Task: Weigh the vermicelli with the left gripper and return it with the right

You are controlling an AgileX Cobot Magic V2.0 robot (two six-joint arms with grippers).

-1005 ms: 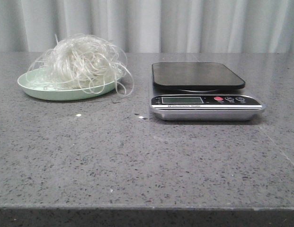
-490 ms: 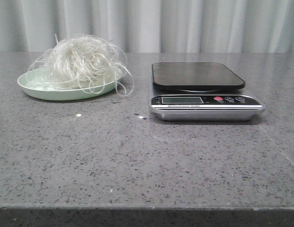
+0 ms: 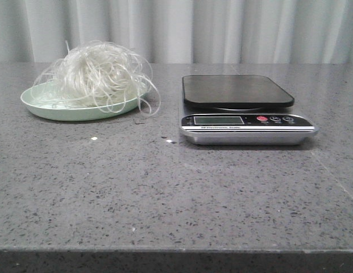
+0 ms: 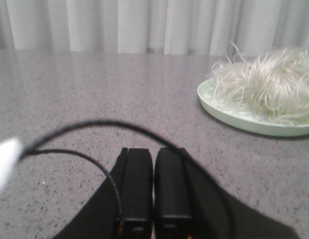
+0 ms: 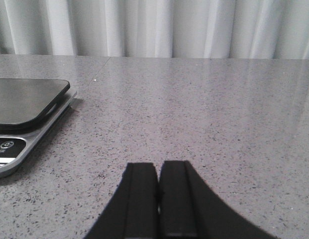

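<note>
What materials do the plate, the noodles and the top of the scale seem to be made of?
The plate: probably plastic or melamine, pale green with a soft matte sheen. The vermicelli: thin translucent white strands, glassy and springy, likely dry starch noodles. The scale: its dark platform looks like smooth glass or glossy plastic; the base seems brushed metal.

Scale [image 3: 248, 122] label — small print, not legible.

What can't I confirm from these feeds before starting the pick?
- Scale display: too small to read, front view.
- Plate: cut off by the frame edge, left wrist view.
- Scale: cropped at the edge, right wrist view.
- Both arms: outside the front view.
</note>
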